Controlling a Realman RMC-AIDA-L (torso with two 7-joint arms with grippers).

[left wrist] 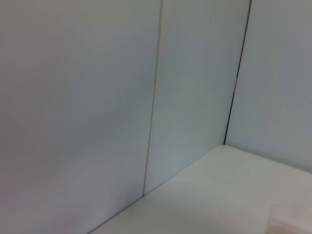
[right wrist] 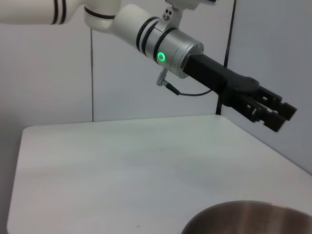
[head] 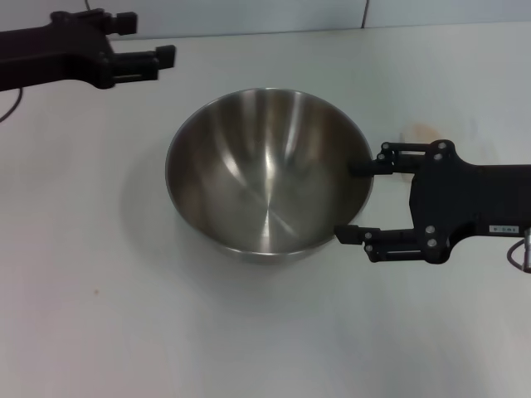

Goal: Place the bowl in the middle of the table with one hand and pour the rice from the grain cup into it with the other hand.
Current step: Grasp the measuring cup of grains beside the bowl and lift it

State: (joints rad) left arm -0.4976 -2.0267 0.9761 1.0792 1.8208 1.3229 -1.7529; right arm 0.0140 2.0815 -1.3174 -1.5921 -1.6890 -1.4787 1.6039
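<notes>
The steel bowl (head: 265, 182) stands upright on the white table (head: 99, 332), near its middle, and its inside holds nothing. Its rim also shows in the right wrist view (right wrist: 243, 217). My right gripper (head: 352, 200) is open at the bowl's right rim, one fingertip by the rim's far side and one by its near side; I cannot tell whether they touch it. A faint pale beige patch behind the right gripper looks like the grain cup (head: 421, 133) with rice. My left gripper (head: 148, 38) is open and holds nothing, raised at the far left, apart from the bowl; it also shows in the right wrist view (right wrist: 273, 109).
Grey wall panels (left wrist: 97, 97) close off the table's far edge. A pale shape (left wrist: 290, 223) lies at the corner of the left wrist view; I cannot tell what it is. Bare tabletop lies in front of and left of the bowl.
</notes>
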